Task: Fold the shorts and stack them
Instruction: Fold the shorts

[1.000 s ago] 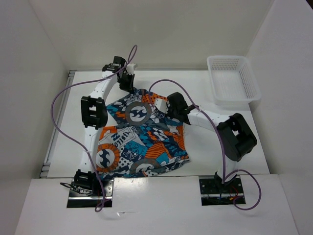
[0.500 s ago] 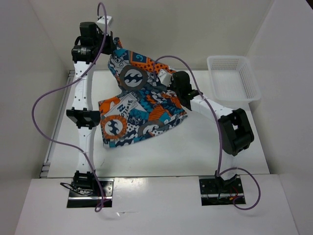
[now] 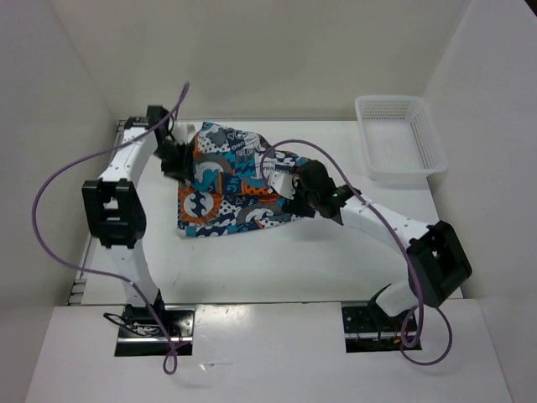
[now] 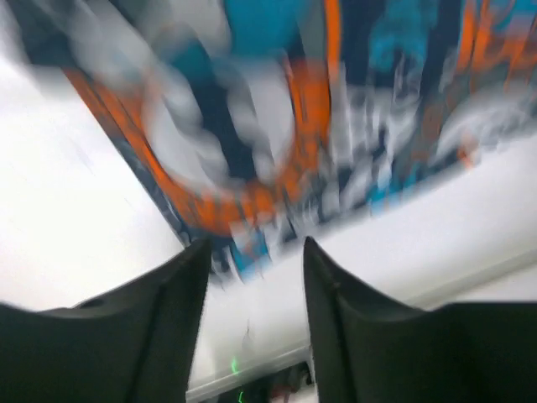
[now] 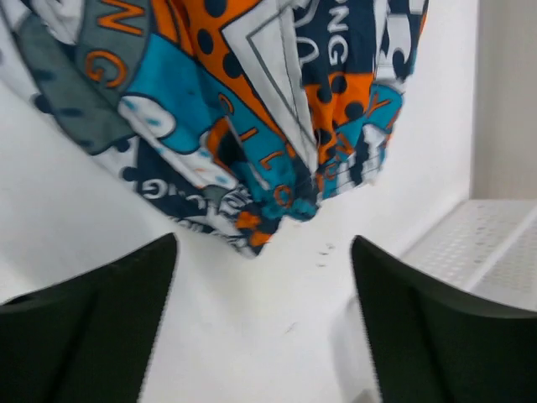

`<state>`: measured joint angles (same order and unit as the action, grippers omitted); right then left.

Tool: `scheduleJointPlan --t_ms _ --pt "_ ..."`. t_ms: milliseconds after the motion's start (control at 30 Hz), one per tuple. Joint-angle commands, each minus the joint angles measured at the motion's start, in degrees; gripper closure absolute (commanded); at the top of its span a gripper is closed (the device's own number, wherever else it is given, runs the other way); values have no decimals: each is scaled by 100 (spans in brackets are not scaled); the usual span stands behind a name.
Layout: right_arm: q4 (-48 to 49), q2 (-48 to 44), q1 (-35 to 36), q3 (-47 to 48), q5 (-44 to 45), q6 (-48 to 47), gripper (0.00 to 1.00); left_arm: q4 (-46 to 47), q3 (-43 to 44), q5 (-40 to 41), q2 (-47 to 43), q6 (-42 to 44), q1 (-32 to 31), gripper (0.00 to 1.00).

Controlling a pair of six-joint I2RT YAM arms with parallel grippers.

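The shorts, in a teal, orange, white and black print, lie in a compact folded shape on the white table, left of centre towards the back. My left gripper is at their left edge. In the left wrist view it is open, the blurred shorts just beyond its fingertips and only table between them. My right gripper is at the shorts' right edge. In the right wrist view it stands wide open over bare table, with the shorts ahead of it.
A white mesh basket stands at the back right, its rim showing in the right wrist view. White walls close in the table on the left, back and right. Purple cables loop from both arms.
Both grippers held the shorts' far edge, lifted it, then laid the shorts down farther back in a smaller folded shape. Both have opened and let go.
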<state>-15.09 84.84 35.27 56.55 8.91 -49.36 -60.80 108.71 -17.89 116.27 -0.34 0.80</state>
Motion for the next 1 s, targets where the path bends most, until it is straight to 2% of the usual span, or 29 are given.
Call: scheduleJointPlan --t_ms 0,100,167,200,300,333,433,567,733,967 --pt "-679 -537 -46 110 -802 768 0 742 -1928 259 -1737 34 -457 41" --pt "-679 -609 -238 469 -1258 1461 0 745 -2485 260 -2056 34 -510 34" --pt "-679 -487 -738 856 -1757 2050 0 1032 -2486 199 -2056 34 -275 34" --pt "-749 -390 -975 1092 -2004 2628 0 1217 -2486 250 -2056 34 -204 34" --pt "-750 -12 -1750 1278 -2656 3414 14 2201 -2486 636 -1986 34 25 34" --pt "-802 163 -1995 1279 -2770 3755 16 2569 -2486 638 -1916 34 26 34" --pt "-802 384 -2234 1279 -3157 4249 19 2757 -2171 472 -1372 34 298 34" --pt "-644 770 -2287 1226 -3369 4444 16 2977 -1775 76 -555 34 535 32" --pt "-442 1271 -2507 1385 -3826 4664 13 2977 -1379 -486 -70 34 649 30" --pt "-162 1781 -2507 1437 -4142 4716 13 2977 -1194 -672 352 34 650 29"
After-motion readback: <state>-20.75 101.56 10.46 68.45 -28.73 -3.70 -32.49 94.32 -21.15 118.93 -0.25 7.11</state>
